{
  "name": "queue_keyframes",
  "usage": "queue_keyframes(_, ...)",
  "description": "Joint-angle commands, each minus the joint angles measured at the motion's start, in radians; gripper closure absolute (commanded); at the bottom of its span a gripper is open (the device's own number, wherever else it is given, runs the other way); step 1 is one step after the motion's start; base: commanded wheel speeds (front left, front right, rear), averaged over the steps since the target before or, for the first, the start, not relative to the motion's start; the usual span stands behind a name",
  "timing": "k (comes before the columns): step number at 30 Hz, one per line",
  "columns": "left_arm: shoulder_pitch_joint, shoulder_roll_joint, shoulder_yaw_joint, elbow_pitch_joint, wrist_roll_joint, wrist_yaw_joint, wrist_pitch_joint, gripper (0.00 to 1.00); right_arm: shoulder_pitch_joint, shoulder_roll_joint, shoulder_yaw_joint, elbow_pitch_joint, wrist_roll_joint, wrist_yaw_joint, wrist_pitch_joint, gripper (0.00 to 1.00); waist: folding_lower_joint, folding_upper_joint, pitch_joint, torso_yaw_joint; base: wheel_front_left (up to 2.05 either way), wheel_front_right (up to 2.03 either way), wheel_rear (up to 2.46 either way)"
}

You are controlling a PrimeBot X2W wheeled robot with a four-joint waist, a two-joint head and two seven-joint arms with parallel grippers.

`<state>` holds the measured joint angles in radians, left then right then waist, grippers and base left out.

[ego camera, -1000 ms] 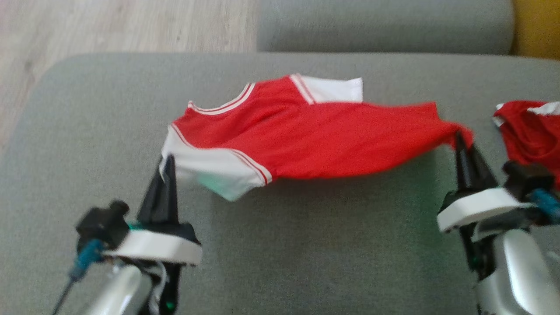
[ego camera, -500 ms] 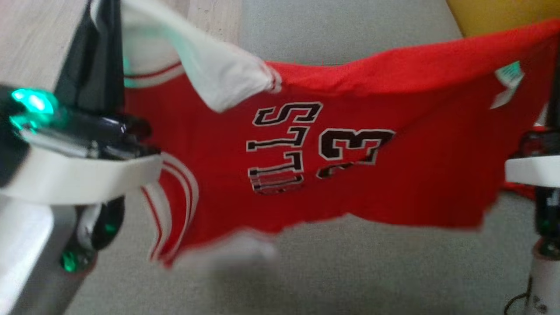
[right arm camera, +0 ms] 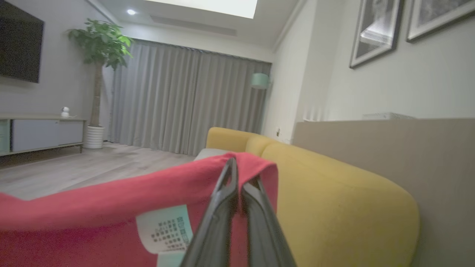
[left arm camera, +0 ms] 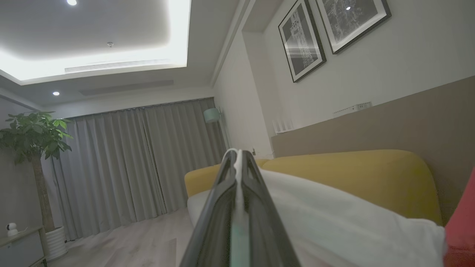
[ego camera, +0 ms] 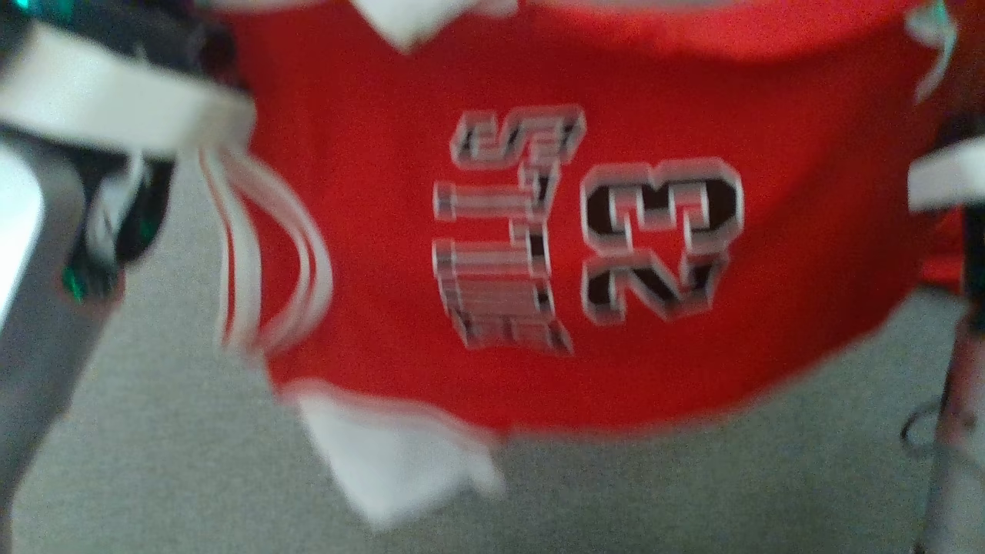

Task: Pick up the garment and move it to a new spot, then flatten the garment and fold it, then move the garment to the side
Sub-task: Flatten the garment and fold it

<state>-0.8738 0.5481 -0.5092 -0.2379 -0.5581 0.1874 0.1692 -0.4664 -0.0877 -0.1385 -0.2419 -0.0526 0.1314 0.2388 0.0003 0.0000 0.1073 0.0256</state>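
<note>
Grey cushion (ego camera: pixel 654 492) lies along the bottom of my head view. The garment (ego camera: pixel 369 254) is red with white trim and dark lettering, badly blurred. It hangs in front of the cushion, spread wide across the frame, with a white sleeve (ego camera: pixel 392 462) dangling at its lower edge.

On the left wrist view, the left gripper (left arm camera: pixel 237 157) has its fingers pressed together on a thin edge of white fabric, which drapes away to their right. A yellow sofa back (left arm camera: pixel 352 174) and grey curtains (left arm camera: pixel 141 159) lie beyond.

On the right wrist view, the right gripper (right arm camera: pixel 237 174) is pinched tight on a red fold of the garment — cloth wraps over the fingertips and sags off to the left, a pale care label (right arm camera: pixel 165 231) just beside the fingers.
</note>
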Motion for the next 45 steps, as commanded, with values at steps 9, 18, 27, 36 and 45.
queue_keyframes(9,-0.455,-0.052,0.025,0.374,0.111,-0.092,-0.102,1.00,-0.532,-0.038,0.077,0.375,-0.077,-0.001,-0.103,1.00,-0.0003,0.0000,0.255,-0.010,0.00,0.00,0.00)
queue_keyframes(18,-0.660,-0.174,-0.044,0.754,0.200,-0.147,-0.312,1.00,-0.831,-0.034,-0.018,0.775,-0.288,-0.001,-0.246,1.00,-0.0003,0.0000,0.341,0.036,0.00,0.00,0.00)
queue_keyframes(27,-0.555,-0.287,-0.014,0.942,0.105,-0.202,-0.423,1.00,-0.838,0.001,-0.096,1.031,-0.376,-0.001,-0.409,1.00,-0.0003,0.0000,0.457,0.058,0.00,0.00,0.00)
queue_keyframes(36,-0.306,-0.303,0.078,0.865,0.000,-0.271,-0.431,1.00,-0.734,0.018,-0.131,1.097,-0.314,-0.001,-0.494,1.00,-0.0003,0.0000,0.454,0.050,0.00,0.00,0.00)
queue_keyframes(45,0.095,-0.246,0.125,0.639,-0.062,-0.260,-0.431,1.00,-0.481,0.033,-0.063,1.019,-0.159,-0.001,-0.500,1.00,-0.0003,0.0000,0.325,0.039,0.00,0.00,0.00)
